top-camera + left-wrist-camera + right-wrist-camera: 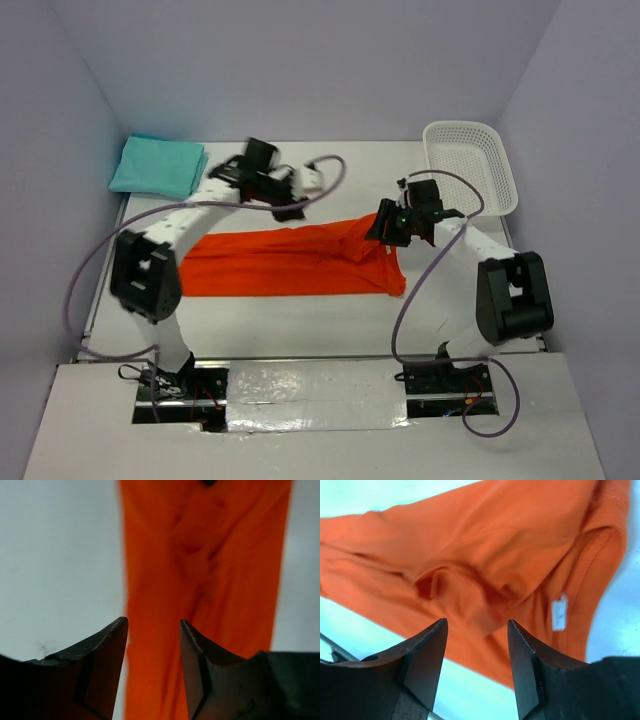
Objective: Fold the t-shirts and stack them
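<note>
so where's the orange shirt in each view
top external: shirt spread across the middle of the table.
left wrist: tall orange band, centre to right, beyond the open fingers.
right wrist: fills most of the frame past the open fingers, white tag at right.
shared landmark: the pale table bordering the shirt.

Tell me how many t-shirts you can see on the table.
2. An orange t-shirt lies across the middle of the table, and a folded teal t-shirt sits at its far left corner. Another may be hidden beneath that folded one.
</note>
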You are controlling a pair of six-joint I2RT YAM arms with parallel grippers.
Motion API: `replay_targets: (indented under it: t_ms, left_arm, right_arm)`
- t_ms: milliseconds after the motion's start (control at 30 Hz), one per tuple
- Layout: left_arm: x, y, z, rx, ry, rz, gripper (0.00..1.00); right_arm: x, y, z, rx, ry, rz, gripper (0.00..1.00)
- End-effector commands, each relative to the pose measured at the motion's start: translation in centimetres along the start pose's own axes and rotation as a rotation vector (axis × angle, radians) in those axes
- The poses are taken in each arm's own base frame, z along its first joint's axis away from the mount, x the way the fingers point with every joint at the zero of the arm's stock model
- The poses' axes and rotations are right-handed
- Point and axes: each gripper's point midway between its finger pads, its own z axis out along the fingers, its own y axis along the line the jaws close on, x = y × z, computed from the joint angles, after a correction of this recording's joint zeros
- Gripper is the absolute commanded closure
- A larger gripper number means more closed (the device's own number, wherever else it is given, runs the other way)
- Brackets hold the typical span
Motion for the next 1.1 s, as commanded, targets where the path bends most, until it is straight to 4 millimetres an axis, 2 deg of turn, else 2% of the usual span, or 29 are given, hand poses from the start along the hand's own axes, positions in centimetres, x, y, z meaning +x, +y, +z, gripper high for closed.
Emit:
replay_targets:
  t_ms: [0, 33, 67, 233, 333, 400, 567, 667, 733, 800, 867, 900, 967, 1067]
  left_arm:
    - [-1.0, -6.3, 8.3, 0.193, 0.032, -0.206, 0.41]
    - [-1.5, -6.9, 9.4, 0.204, 0.019, -0.228, 0.38]
    - [-1.4, -8.2, 11.1, 0.224, 0.025, -0.23, 0.36]
    - [-2.5, -9.9, 16.1, 0.199, 0.029, -0.229, 0.35]
    - [-2.4, -9.6, 17.3, 0.159, 0.048, -0.216, 0.35]
    - [-1.6, -8.9, 17.6, 0.112, 0.072, -0.223, 0.36]
    - [-0.6, -9.7, 17.8, 0.136, 0.101, -0.206, 0.43]
    - [0.0, -10.9, 17.8, 0.185, 0.119, -0.198, 0.56]
    - [-0.1, -11.9, 17.5, 0.229, 0.117, -0.196, 0.57]
    - [-0.1, -12.5, 17.1, 0.259, 0.111, -0.193, 0.64]
    - [0.2, -12.9, 17.2, 0.272, 0.116, -0.199, 0.85]
    - [0.2, -13.0, 17.2, 0.272, 0.12, -0.203, 1.0]
    - [-0.2, -13.0, 16.6, 0.279, 0.115, -0.199, 1.0]
    - [-0.8, -12.8, 15.2, 0.281, 0.106, -0.142, 1.0]
  right_arm:
    - [-1.3, -0.2, 1.0, -0.033, 0.006, 0.036, 0.4]
    - [-1.2, -0.1, 1.3, -0.047, 0.012, 0.044, 0.4]
    - [-1.2, -0.4, 1.6, -0.047, 0.017, 0.053, 0.4]
    - [-0.5, -1.2, 2.6, -0.028, 0.048, 0.081, 0.41]
    - [-0.2, -1.3, 3.4, -0.041, 0.063, 0.094, 0.42]
    - [0.0, -1.4, 3.7, -0.043, 0.069, 0.101, 0.43]
    - [0.3, -1.7, 4.1, -0.043, 0.074, 0.104, 0.48]
    - [0.1, -1.4, 4.0, -0.053, 0.07, 0.105, 0.63]
    - [0.0, -1.1, 3.9, -0.062, 0.071, 0.102, 0.67]
    - [-0.1, -1.0, 3.7, -0.067, 0.072, 0.101, 0.76]
    - [0.1, -0.6, 3.6, -0.087, 0.08, 0.092, 0.86]
    - [0.3, -0.6, 3.5, -0.083, 0.088, 0.092, 0.9]
    - [0.4, -0.9, 3.1, -0.068, 0.093, 0.074, 1.0]
    - [0.8, -0.7, 2.5, -0.071, 0.092, 0.062, 1.0]
